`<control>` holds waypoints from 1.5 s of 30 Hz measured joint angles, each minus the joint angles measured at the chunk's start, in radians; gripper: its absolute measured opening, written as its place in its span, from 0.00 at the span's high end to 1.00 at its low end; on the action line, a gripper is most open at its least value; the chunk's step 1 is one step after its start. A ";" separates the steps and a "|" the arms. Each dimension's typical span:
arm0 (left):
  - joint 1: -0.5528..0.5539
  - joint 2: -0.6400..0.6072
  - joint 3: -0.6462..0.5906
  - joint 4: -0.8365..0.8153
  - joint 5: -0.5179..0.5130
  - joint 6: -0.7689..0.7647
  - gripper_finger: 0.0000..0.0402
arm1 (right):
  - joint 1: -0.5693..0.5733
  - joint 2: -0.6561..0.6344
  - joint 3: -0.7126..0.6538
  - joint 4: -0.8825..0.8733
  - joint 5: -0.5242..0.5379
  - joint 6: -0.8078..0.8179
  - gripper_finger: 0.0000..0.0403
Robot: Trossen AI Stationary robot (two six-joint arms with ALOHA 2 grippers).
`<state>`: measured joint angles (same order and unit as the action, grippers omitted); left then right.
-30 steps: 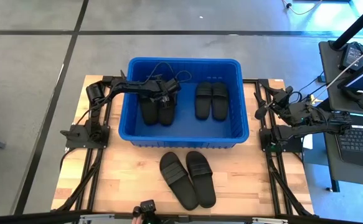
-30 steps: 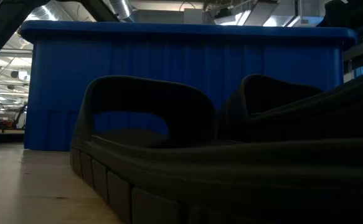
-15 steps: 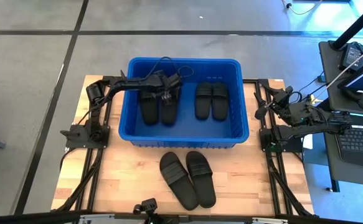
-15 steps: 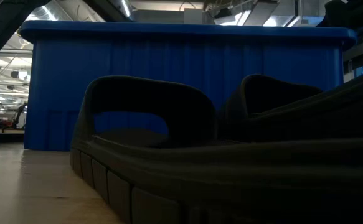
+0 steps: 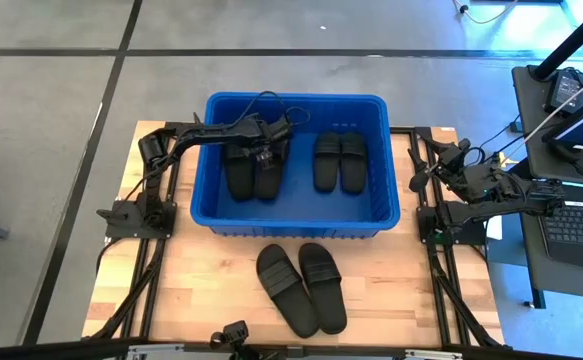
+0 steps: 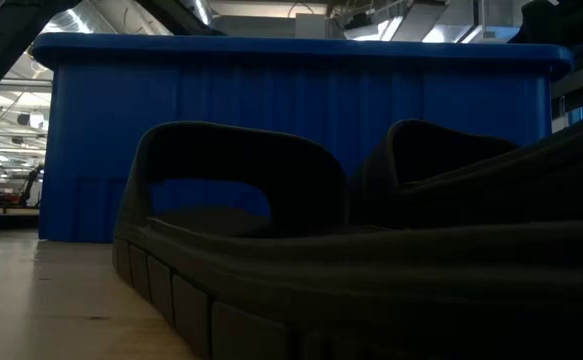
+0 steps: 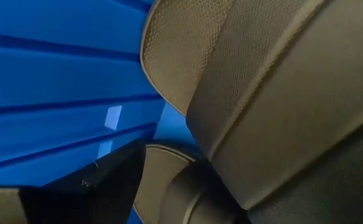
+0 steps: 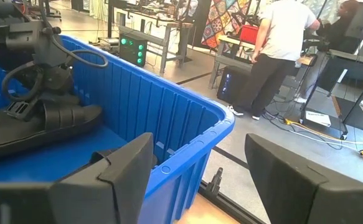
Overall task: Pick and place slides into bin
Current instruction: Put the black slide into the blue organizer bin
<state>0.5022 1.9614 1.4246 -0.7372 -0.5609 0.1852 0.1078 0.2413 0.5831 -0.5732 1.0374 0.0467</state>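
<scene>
My left gripper [image 5: 263, 152] has lifted slightly off the left pair inside the bin [image 5: 301, 225], jaws state unclear, right gripper [image 8: 187, 180] parked open; four slides [image 5: 326, 160] binned, two [image 5: 301, 288] left on worktop [image 5: 201, 290].

Low cam: I've got two slides right up against the lens, left slide [image 6: 231, 190] w/ its strap arching up and a ribbed sole edge running across the bottom of frame, right slide [image 6: 441, 160] just beside it, partly hidden and very dark. Behind them the bin [image 6: 291, 100] fills most of the width, blue ribbed wall, rolled rim on top, sitting on the wood table [image 6: 41, 300]. Beyond that bg room: ceiling ducts [image 6: 196, 12] and lights, my left arm dark at top left, part of my right arm at top right.
</scene>
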 joint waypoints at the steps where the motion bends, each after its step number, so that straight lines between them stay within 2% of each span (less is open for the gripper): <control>1: 0.000 0.000 0.000 -0.008 0.004 0.000 0.25 | 0.000 0.000 0.000 0.000 0.000 0.000 0.37; 11: -0.014 0.000 0.000 -0.026 0.119 0.004 0.25 | 0.000 0.000 0.000 0.000 0.000 0.000 0.37; 17: -0.026 0.000 0.000 -0.029 0.114 0.005 0.25 | 0.000 0.000 0.000 0.000 0.000 0.000 0.37; 23: -0.025 0.000 0.000 -0.034 0.000 0.001 0.25 | 0.000 0.000 0.000 0.000 0.000 0.000 0.37; 31: -0.024 0.041 0.001 -0.050 0.050 0.005 0.25 | 0.000 0.000 0.000 0.000 0.000 0.001 0.37; 45: -0.072 0.069 0.004 -0.133 0.023 0.000 0.25 | 0.000 0.000 0.000 0.000 -0.001 0.001 0.37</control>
<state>0.4301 2.0308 1.4288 -0.8700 -0.5378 0.1848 0.1078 0.2410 0.5831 -0.5732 1.0367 0.0479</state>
